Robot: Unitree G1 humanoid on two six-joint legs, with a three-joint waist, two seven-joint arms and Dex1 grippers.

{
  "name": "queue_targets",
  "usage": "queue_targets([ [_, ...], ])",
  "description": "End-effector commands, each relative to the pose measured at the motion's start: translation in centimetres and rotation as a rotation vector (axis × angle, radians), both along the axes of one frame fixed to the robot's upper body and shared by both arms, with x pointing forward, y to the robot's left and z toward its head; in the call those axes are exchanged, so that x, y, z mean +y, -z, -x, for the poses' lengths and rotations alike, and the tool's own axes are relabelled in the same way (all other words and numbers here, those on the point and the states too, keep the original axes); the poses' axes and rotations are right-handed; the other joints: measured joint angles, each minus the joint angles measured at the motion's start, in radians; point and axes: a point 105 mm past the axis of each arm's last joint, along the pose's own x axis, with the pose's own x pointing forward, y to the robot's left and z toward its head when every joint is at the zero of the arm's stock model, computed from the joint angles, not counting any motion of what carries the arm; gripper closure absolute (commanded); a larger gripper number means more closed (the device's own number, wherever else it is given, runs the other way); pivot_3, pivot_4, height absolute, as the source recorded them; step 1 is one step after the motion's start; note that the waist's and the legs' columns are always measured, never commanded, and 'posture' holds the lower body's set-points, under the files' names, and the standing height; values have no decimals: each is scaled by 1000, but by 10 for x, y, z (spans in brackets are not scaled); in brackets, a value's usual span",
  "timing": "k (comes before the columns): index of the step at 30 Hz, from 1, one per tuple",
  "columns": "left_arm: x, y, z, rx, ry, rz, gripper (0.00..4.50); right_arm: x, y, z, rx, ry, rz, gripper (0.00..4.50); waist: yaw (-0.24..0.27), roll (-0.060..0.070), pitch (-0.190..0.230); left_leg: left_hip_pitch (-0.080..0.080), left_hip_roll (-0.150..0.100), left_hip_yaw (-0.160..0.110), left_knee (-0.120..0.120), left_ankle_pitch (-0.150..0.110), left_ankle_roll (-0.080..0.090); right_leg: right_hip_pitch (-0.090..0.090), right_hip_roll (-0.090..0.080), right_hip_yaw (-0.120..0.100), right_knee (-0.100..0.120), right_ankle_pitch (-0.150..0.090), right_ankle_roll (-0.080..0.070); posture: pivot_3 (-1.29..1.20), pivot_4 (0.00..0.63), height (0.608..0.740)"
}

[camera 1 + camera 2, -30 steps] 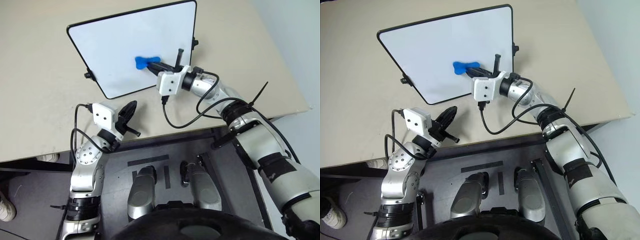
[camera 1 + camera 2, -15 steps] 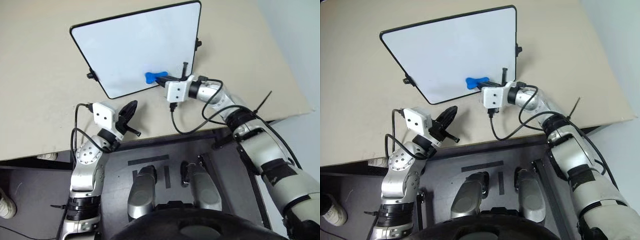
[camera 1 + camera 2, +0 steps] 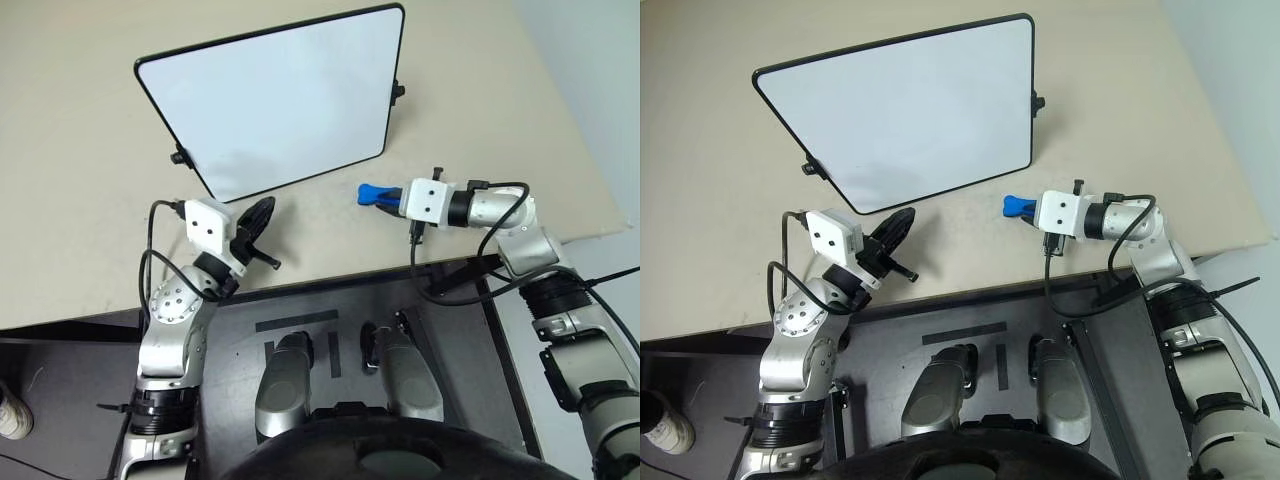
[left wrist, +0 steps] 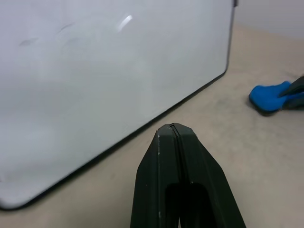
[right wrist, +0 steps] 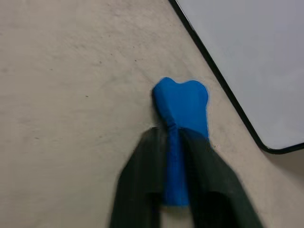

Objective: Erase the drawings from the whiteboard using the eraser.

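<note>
Although you can see the eraser (image 5: 179, 107) plainly off the board, its back half is hidden between the fingers of the right gripper (image 3: 388, 198), which pinch it at its narrow middle; only the blue front lobe sticks out, over the beige table (image 3: 80, 150) just past the whiteboard's near right corner; you cannot tell whether it touches the table or hangs just above it. Beside it, the whiteboard (image 3: 290, 100) stands tilted on the table, its black frame whole in the head views, with small black knobs on its left and right sides; its surface looks blank to you, and in the left wrist view only faint pale smears show, too weak to read as the drawings. Further out, your left gripper (image 4: 175, 137) rests near the whiteboard's near edge, apart from it, fingers pressed together with nothing between them; its tips point toward the board.
</note>
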Motion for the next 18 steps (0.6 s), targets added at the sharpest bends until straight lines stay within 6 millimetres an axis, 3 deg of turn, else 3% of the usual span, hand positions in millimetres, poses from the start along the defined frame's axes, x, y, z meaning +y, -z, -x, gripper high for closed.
queue_targets([
  [1,4,-6,-3,-20,8,-6,4500,8,-22,-1,-43,3,-73,2389,1,0,0,0,0,0,0,2,1,0,0,0,0,1,0,0,150,740],
  [7,8,-14,-12,-38,20,-29,4500,3,-48,-1,-136,29,-122,315,8,0,0,0,0,-1,1,6,2,4,0,0,-1,3,1,0,150,740],
  [12,16,-13,-13,-30,20,-44,4500,-8,-71,11,-145,72,-246,315,10,0,0,-1,0,-1,1,7,4,4,0,0,-1,2,3,0,150,740],
  [18,13,-16,-14,-23,51,-52,4500,-25,-69,27,-61,129,-301,315,10,0,0,-2,-1,-1,1,6,6,4,1,0,-2,-1,6,0,150,740],
])
